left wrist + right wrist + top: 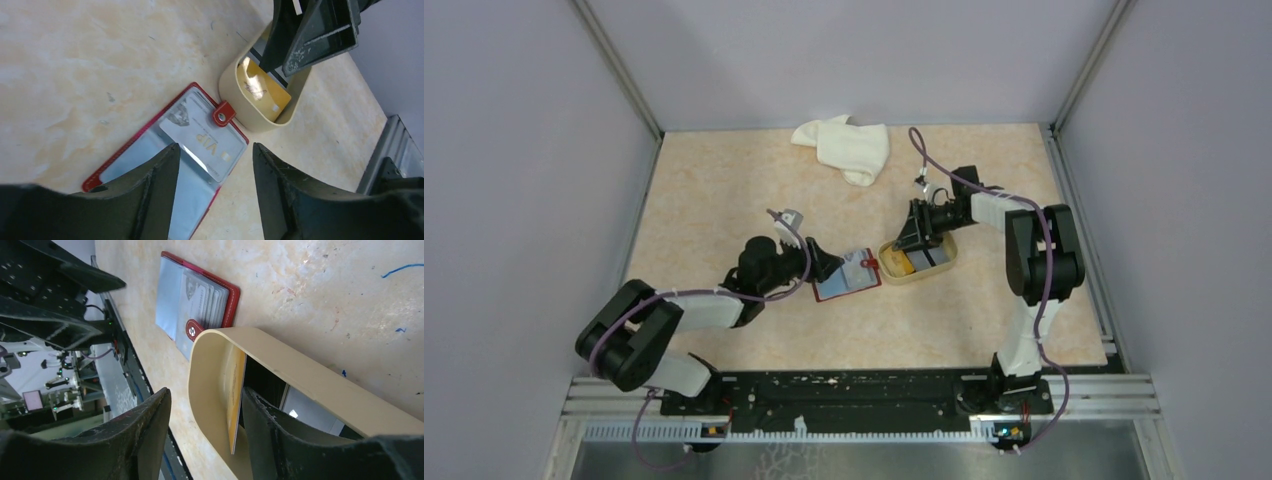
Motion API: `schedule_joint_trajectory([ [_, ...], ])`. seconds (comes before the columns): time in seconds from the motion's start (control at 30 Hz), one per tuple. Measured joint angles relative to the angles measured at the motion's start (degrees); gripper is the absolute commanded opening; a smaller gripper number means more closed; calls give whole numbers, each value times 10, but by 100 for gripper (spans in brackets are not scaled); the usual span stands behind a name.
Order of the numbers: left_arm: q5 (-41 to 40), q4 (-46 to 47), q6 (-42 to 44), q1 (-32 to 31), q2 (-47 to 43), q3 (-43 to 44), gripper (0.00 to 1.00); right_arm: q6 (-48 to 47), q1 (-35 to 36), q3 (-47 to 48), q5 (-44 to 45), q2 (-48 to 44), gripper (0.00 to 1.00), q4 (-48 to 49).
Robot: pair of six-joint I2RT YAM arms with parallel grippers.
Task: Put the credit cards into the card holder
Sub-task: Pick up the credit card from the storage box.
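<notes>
Left jaws are spread over the open card holder (200, 150), lying just left of the beige tray (257, 125), guessing to pin it flat. Inside the tray, right jaws straddle an upended gold card (235, 395), gap showing, not pinching yet.

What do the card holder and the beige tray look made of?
The card holder: red leather-like cover, going by the stitched edge; glossy clear plastic sleeves; snap looks metal. The tray: smooth matte beige plastic, probably, judging by its moulded rounded walls.
</notes>
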Motion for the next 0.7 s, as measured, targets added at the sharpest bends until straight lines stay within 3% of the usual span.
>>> schedule_joint_trajectory([
  [0.27,30,-7,-48,-43,71,60,51,15,0,0,-21,0,36,0],
  [0.7,61,-6,-80,-57,174,108,50,-27,13,1,17,22,41,-45],
])
